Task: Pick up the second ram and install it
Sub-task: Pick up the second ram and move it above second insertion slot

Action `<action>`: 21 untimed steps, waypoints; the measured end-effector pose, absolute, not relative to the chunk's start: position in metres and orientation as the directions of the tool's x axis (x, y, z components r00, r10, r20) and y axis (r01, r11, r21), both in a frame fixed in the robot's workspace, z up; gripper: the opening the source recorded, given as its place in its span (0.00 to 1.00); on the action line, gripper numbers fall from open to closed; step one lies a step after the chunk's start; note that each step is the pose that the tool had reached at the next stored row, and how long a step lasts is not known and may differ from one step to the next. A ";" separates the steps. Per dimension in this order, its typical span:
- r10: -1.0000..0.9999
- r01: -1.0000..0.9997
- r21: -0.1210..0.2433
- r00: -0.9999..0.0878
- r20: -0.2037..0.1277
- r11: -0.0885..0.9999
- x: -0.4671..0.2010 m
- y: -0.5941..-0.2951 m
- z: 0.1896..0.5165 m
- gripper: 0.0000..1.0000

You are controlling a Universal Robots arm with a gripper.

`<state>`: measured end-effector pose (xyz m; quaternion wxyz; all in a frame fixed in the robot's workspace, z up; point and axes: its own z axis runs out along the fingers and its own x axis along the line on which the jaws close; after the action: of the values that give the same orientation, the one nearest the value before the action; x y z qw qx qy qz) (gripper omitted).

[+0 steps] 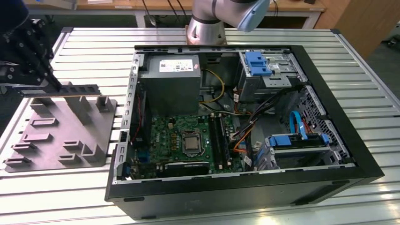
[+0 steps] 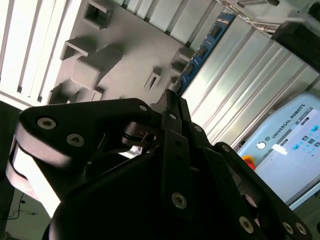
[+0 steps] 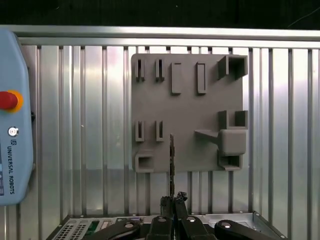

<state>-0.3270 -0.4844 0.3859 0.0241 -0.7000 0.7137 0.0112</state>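
We are at the carry step. The gripper [image 1: 53, 86] is shut tight on the ram [image 1: 76, 89], with one finger on each flat side of the stick. In the first wrist view we look down on the ram [image 3: 171, 160] edge-on. It looks like a thin dark line coming out from between the fingertips [image 3: 166, 202].

The ram is up over the grey fixture [image 1: 56, 136], near the edge by the tall posts. It lies level, with one end pointing toward the case [image 1: 350, 154]. We think it is lifted clear of the fixture, but we cannot be sure.

So the pick-up looks done, and the install is not done yet. The ram is well apart from the green board [image 1: 166, 136] inside the case.

We think the install calls for care. The stick has to line up straight with one of the long slots [image 1: 217, 136] on the board. The case walls and the loose wires [image 1: 216, 93] leave little room, so the stick needs to come in from above. The push should be even at both ends, or the ram could tip or jam.
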 end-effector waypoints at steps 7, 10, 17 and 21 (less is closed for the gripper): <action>-0.999 -1.000 -0.018 -0.019 -0.050 0.020 -0.300 -0.484 0.385 0.13; -0.999 -1.000 -0.018 -0.019 -0.050 0.020 -0.287 -0.484 0.385 0.13; -0.999 -1.000 -0.018 -0.019 -0.050 0.020 -0.257 -0.484 0.385 0.13; -0.999 -1.000 -0.018 -0.019 -0.050 0.020 -0.239 -0.484 0.384 0.13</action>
<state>-0.2386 -0.4845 0.3844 0.0241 -0.6999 0.7137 0.0112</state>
